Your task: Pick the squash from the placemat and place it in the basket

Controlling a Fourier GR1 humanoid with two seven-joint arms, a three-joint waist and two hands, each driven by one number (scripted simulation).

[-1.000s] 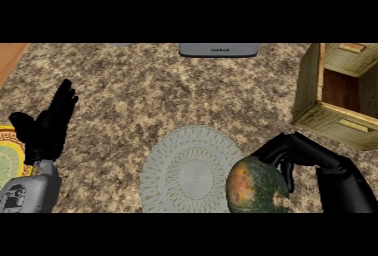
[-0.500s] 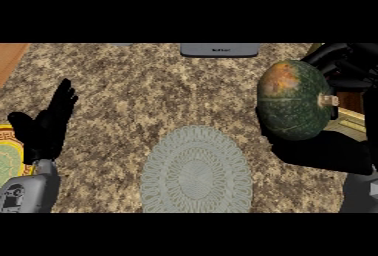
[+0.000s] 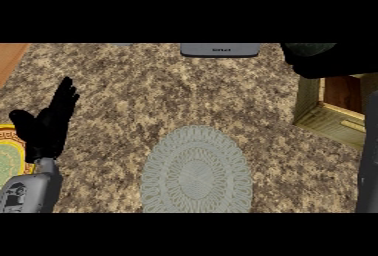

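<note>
The dark green rounded squash (image 3: 308, 48) is seen only as a sliver at the far right, above the tan wooden slatted basket (image 3: 325, 119), wrapped by the black right hand (image 3: 325, 62) (fingers curled round it). The pale grey round woven placemat (image 3: 196, 172) lies bare, near centre. The black left hand (image 3: 50, 125) rests open, fingers straight, at the left. Writing on the grey device (image 3: 220, 49) cannot be read.

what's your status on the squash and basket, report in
Right hand over the basket, squash barely showing at its top edge. Left hand open, resting at left. Placemat bare. Nothing in the way.
</note>
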